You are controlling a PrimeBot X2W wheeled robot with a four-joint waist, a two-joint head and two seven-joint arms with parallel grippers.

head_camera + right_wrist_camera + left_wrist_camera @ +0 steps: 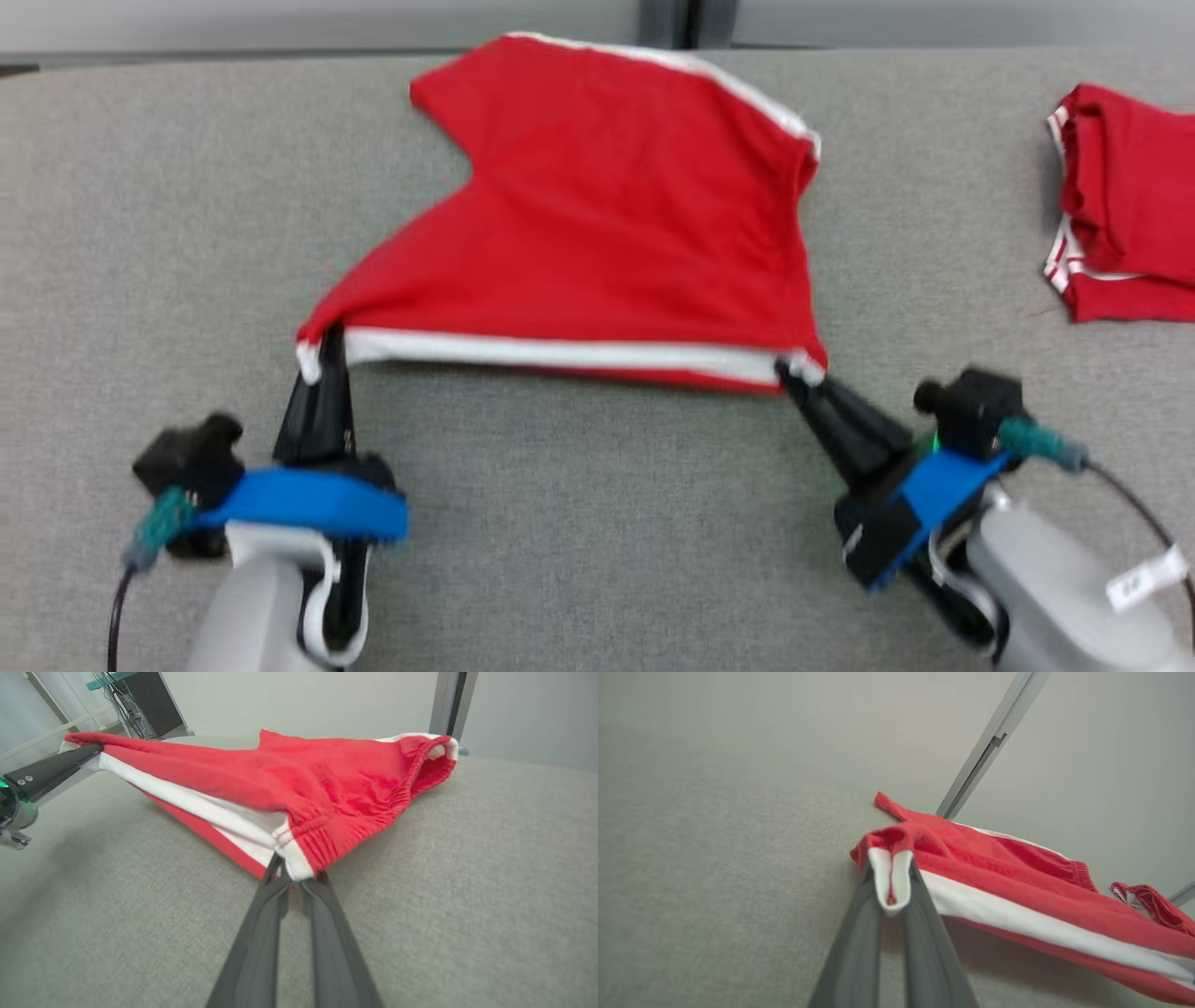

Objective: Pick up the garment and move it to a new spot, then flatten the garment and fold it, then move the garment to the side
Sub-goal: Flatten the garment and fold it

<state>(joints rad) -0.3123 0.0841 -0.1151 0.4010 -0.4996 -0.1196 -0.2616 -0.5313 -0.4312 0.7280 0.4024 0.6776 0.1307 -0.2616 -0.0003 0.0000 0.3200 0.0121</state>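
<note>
Left gripper (322, 355) and right gripper (794, 375) each had a near corner of the shorts (607, 215) clamped, edge stretched between them.

A lab-like test room: grey cloth-covered table (597, 560), bare pale partition walls (303, 700), cabled equipment rack (149, 704).

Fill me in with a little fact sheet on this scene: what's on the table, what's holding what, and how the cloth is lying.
garment: red shorts with a white side stripe
left fingers: shut on the left end of the stripe
right fingers: shut on the other end, by the elastic waistband
lie of cloth: near edge stretched between both arms and lifted; far part resting on the table
surface: grey fabric-covered table
also there: second red garment, folded at the far right, untouched
</note>
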